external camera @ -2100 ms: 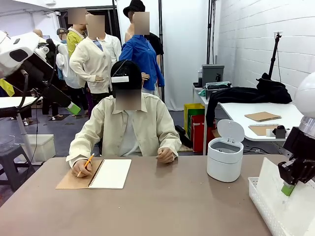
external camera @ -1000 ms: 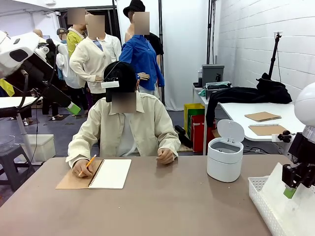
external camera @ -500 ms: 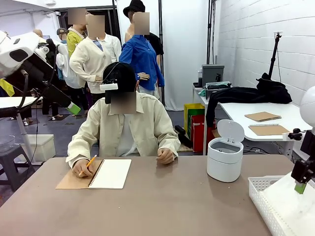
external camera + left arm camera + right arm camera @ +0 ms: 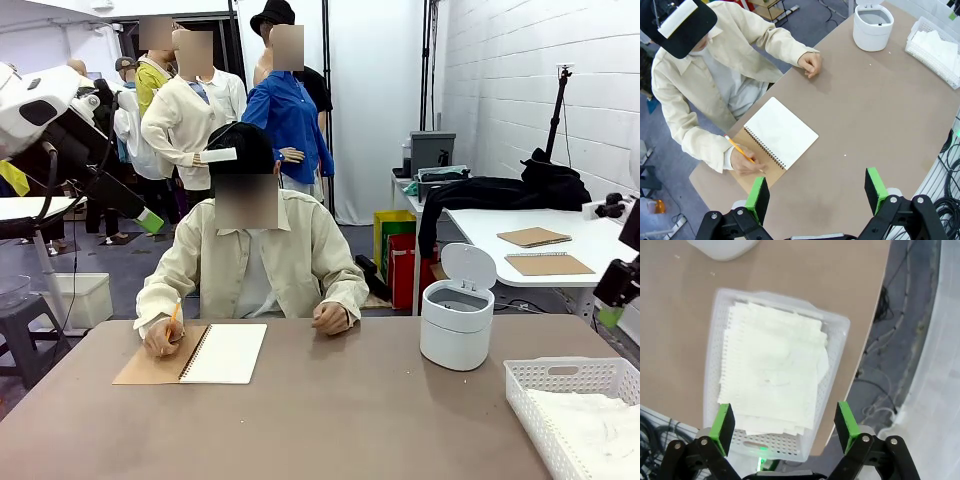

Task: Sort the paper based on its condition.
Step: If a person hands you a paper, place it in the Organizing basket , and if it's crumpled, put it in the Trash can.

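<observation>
Front: creased paper [image 4: 598,428] lies in tray [image 4: 570,372] at the table's [image 4: 350,420] right corner; person's hand [image 4: 160,340] holds pencil [image 4: 172,318] at notebook [image 4: 228,352]. Left wrist: left gripper [image 4: 816,177] spread wide, empty, above table beside notebook. Right wrist: right gripper [image 4: 784,412] spread wide, empty, above the paper stacked in tray.

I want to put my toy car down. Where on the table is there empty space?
The big bare stretch of table lies between the notebook and the white tray, on the near side of the round bin. It is crowded in the tray, full of paper, and at the far left, where the person's hand writes.
</observation>
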Robot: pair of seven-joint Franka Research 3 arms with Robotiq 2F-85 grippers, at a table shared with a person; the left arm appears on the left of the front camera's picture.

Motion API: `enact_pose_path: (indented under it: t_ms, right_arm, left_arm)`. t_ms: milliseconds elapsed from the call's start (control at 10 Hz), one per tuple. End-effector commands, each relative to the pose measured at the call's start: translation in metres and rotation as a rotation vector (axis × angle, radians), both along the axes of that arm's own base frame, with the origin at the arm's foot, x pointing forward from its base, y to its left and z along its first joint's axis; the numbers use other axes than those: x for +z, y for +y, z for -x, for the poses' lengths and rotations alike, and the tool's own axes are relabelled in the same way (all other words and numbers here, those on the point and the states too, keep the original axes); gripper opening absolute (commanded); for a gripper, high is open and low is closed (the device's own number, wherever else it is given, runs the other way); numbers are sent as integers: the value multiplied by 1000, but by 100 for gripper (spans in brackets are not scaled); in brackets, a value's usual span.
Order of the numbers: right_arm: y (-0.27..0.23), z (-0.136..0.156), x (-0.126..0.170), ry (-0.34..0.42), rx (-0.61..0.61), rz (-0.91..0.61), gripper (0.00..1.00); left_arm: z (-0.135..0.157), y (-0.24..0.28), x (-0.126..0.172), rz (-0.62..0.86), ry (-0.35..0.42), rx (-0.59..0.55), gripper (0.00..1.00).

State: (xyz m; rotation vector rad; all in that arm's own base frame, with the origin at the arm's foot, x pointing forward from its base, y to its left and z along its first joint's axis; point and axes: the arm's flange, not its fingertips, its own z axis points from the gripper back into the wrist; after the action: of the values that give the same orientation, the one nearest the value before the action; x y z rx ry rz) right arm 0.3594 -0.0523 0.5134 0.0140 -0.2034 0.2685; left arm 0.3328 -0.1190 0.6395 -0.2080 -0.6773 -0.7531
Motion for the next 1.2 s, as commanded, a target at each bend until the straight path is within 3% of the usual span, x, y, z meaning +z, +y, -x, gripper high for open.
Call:
enact_pose_path:
  t_ms: [0, 500, 800, 1100]
  right_arm:
    - [-8, -2, -11, 36, -18, 26, 100]
    - [-5, -1, -8, 25, -9, 10, 100]
    - [85, -5, 25, -79, 407, -93, 100]
    - [156, -17, 61, -221, 652, -176, 100]
  left_arm:
    - [0, 1, 0, 7, 4, 1, 100]
    - [0, 1, 0, 7, 4, 1, 100]
    - [0, 1, 0, 7, 4, 1, 100]
    - [0, 1, 0, 7, 4, 1, 100]
